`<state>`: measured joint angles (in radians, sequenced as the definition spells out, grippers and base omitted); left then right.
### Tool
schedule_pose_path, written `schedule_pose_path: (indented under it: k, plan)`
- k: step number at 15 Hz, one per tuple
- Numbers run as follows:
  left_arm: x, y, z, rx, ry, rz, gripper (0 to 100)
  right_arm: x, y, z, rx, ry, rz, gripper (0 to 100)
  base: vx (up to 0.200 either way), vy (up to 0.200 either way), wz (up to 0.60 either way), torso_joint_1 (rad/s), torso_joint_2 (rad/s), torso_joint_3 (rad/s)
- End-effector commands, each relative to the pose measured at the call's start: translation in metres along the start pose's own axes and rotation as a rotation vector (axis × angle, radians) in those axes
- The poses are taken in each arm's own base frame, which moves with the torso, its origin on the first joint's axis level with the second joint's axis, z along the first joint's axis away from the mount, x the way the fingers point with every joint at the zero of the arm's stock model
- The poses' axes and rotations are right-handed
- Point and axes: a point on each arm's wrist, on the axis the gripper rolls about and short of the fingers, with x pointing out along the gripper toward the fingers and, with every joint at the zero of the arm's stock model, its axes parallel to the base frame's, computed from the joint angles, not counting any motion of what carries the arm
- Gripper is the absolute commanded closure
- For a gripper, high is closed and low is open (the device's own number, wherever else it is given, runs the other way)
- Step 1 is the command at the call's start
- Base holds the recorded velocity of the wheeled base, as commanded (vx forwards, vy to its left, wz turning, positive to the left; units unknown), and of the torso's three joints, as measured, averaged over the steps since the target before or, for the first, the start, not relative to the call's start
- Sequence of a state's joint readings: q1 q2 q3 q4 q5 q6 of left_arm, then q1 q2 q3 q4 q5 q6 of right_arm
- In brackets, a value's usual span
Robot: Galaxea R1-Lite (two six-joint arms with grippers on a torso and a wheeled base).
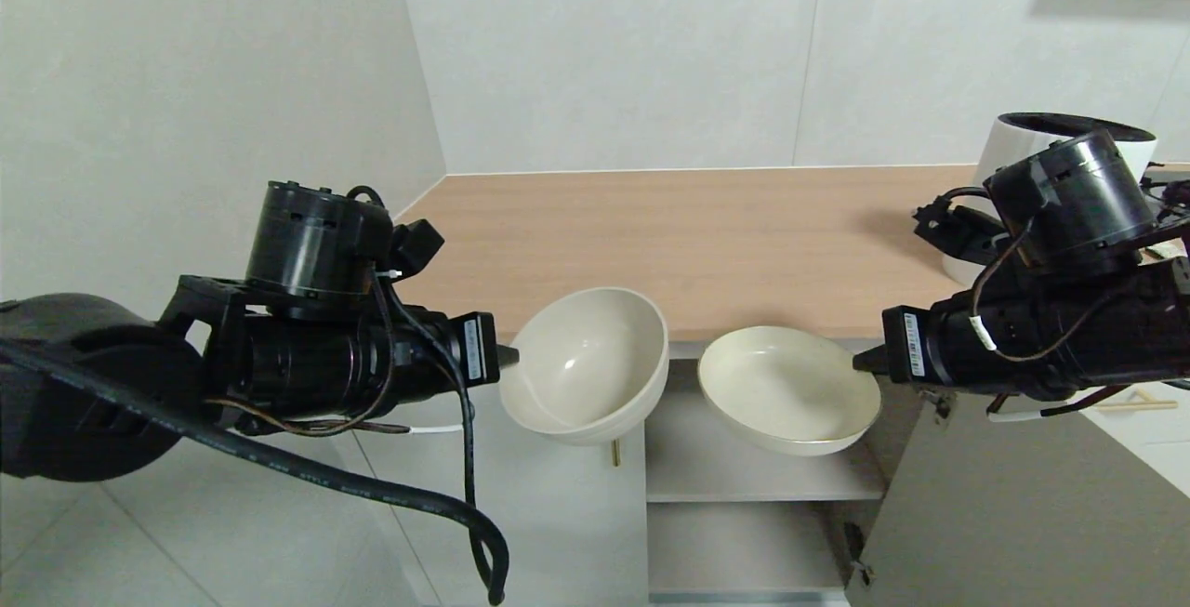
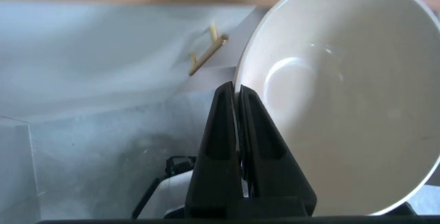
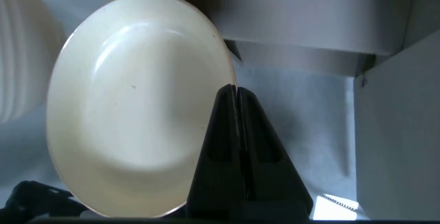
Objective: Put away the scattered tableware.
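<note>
A deep cream bowl [image 1: 588, 361] hangs in the air in front of the counter edge, held by its rim in my left gripper [image 1: 507, 358], which is shut on it; the same bowl [image 2: 344, 93] and gripper [image 2: 238, 97] appear in the left wrist view. To its right a shallower cream bowl [image 1: 786, 390] is held by its rim in my right gripper [image 1: 860, 362], also shut. In the right wrist view that shallow bowl [image 3: 137, 100] sits pinched in the gripper [image 3: 236, 93]. The shallow bowl hovers in front of the open cabinet [image 1: 744, 472], the deep one in front of the closed door beside it.
A wooden counter [image 1: 688, 235] runs along tiled walls. A white pot with a dark rim [image 1: 1032, 147] stands at its right end. The open cabinet has two bare shelves; its door [image 1: 1013, 514] swings out to the right. A brass handle [image 2: 207, 49] shows on the neighbouring door.
</note>
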<state>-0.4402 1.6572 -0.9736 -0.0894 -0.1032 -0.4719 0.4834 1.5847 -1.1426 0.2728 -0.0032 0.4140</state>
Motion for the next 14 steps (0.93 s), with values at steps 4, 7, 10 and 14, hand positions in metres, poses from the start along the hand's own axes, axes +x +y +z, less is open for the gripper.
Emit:
schedule_pose_path:
  k: [4, 7, 10, 14]
  plan:
    - [0.0019, 0.0006, -0.0009, -0.001, 0.007, 0.002, 100, 0.0042, -0.0003, -0.0006, 0.000, 0.011, -0.005, 100, 0.000, 0.000, 0.00, -0.193, 0.47, 0.278]
    - [0.0019, 0.0006, -0.0009, -0.001, 0.007, 0.002, 100, 0.0048, -0.0003, -0.0007, 0.000, 0.013, -0.006, 100, 0.000, 0.000, 0.00, -0.172, 0.47, 0.297]
    - [0.0019, 0.0006, -0.0009, -0.001, 0.007, 0.002, 100, 0.0053, -0.0004, -0.0008, 0.000, 0.014, -0.006, 100, 0.000, 0.000, 0.00, -0.154, 0.45, 0.304]
    - [0.0023, 0.0008, -0.0011, -0.001, 0.008, 0.003, 100, 0.0085, -0.0006, -0.0013, 0.000, 0.022, -0.010, 100, 0.000, 0.000, 0.00, -0.110, 0.41, 0.286]
